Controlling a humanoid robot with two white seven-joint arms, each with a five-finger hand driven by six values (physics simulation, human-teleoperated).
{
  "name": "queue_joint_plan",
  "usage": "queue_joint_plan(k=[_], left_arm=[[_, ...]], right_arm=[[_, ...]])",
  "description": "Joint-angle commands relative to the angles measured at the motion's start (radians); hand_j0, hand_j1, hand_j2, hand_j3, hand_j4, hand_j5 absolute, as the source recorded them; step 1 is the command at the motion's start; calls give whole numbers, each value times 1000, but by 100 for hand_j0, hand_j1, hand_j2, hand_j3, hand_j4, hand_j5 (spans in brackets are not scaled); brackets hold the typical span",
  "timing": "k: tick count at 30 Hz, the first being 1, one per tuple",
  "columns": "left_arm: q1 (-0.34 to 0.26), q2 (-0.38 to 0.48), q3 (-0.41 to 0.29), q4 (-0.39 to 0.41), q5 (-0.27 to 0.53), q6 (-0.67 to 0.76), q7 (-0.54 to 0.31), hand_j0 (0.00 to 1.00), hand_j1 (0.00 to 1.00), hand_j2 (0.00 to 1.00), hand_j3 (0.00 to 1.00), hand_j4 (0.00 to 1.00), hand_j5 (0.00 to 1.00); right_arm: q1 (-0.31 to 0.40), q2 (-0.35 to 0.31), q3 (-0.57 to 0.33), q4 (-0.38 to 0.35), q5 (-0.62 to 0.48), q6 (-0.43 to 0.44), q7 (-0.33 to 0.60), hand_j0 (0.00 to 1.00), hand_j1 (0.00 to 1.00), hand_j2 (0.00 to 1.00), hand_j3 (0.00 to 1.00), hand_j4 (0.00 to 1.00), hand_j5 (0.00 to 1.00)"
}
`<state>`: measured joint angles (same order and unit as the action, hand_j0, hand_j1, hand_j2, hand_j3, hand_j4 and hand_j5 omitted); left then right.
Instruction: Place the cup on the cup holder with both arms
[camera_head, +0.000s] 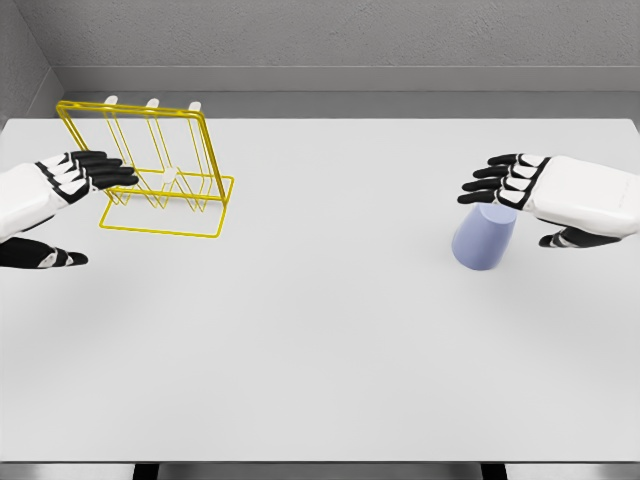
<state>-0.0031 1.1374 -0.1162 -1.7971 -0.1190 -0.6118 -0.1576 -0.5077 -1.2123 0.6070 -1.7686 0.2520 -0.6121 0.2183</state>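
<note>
The cup (485, 238) sits on the white table (330, 340) at the right, mouth down as far as I can tell, pale lavender, tapered w/ the wider end on the table. My right hand (530, 190) hovers just above and behind it, fingers spread and relaxed, thumb down by the cup's right side, holding nothing; can't tell if anything touches yet. My left hand (70, 185) is over at the far left, also spread and empty, fingers overlapping the yellow wire cup holder (165, 175) in view (contact or just in front, can't say).

Handling, my guess: small, light, rigid, prob. plastic or ceramic w/ a smooth wall, so slippery under hard fingertips. No handle visible. The taper means a pinch near the top could squirt it downward; better to wrap thumb vs. fingers around the mid-wall, nearer the wide end. The holder looks light too and may slide, so bracing it w/ the left makes sense.
</note>
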Motion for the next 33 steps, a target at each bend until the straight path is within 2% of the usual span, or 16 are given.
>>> queue_joint_plan(k=[1, 6, 9, 11, 13, 14, 15, 16, 17, 21, 23, 25, 26, 28, 31, 33], left_arm=[[0, 1, 0, -1, 9, 1, 0, 100, 100, 100, 100, 100, 100], [2, -1, -8, 1, 7, 1, 0, 100, 100, 100, 100, 100, 100], [0, -27, -10, 1, 9, 1, 0, 100, 100, 100, 100, 100, 100], [-2, -28, -10, 1, 10, 1, 0, 100, 100, 100, 100, 100, 100], [2, -28, -10, 7, 7, 1, 0, 100, 100, 100, 100, 100, 100], [11, -28, -10, 13, 7, 1, 0, 100, 100, 100, 100, 100, 100], [18, -28, -10, 13, 9, 1, 1, 100, 100, 100, 100, 100, 100], [35, -30, -11, 10, 16, 1, 6, 100, 100, 100, 100, 100, 100], [48, -30, -20, 5, 71, 1, 7, 100, 100, 100, 100, 100, 100], [75, 12, -106, -2, 288, 1, 9, 100, 100, 100, 100, 100, 100], [74, 54, -154, -2, 384, 1, 10, 100, 100, 100, 100, 100, 100], [74, 87, -233, -4, 463, 1, 15, 100, 100, 100, 100, 100, 100], [72, 93, -276, -4, 496, 1, 15, 100, 100, 100, 100, 100, 100], [71, 113, -324, -4, 507, 1, 16, 100, 100, 100, 100, 100, 100], [69, 117, -341, -4, 527, 1, 20, 100, 100, 100, 100, 100, 100], [68, 116, -355, -4, 607, 1, 20, 100, 100, 100, 100, 100, 100]], right_arm=[[2, 0, 0, 0, -7, 1, 0, 100, 100, 100, 100, 100, 100], [-3, 8, -1, 0, 33, 1, 0, 100, 100, 100, 100, 100, 100], [-58, 30, -1, 14, 113, 1, 9, 100, 100, 100, 100, 100, 100], [-66, 80, -1, 40, 116, 1, 111, 100, 100, 100, 100, 100, 100], [-104, 131, 0, 80, 119, 1, 182, 100, 100, 100, 100, 100, 100], [-109, 131, 2, 81, 121, 1, 188, 100, 100, 100, 100, 100, 100], [-139, 131, 37, 81, 121, 1, 190, 100, 100, 100, 100, 100, 100], [-207, 132, 118, 93, 119, 1, 188, 100, 100, 100, 100, 100, 100], [-252, 132, 169, 103, 116, 1, 188, 100, 100, 100, 100, 100, 100], [-308, 129, 243, 110, 116, 1, 191, 100, 100, 100, 100, 100, 100], [-351, 142, 301, 169, 116, 1, 191, 100, 100, 100, 100, 100, 100], [-360, 155, 310, 219, 116, 1, 197, 100, 100, 100, 100, 100, 100], [-364, 155, 310, 239, 118, 1, 197, 100, 100, 100, 100, 100, 100], [-373, 155, 323, 250, 121, 1, 197, 100, 100, 100, 100, 100, 100], [-380, 157, 355, 251, 124, 1, 199, 100, 100, 100, 100, 100, 100], [-380, 169, 375, 253, 130, 1, 200, 100, 100, 100, 100, 100, 100]])
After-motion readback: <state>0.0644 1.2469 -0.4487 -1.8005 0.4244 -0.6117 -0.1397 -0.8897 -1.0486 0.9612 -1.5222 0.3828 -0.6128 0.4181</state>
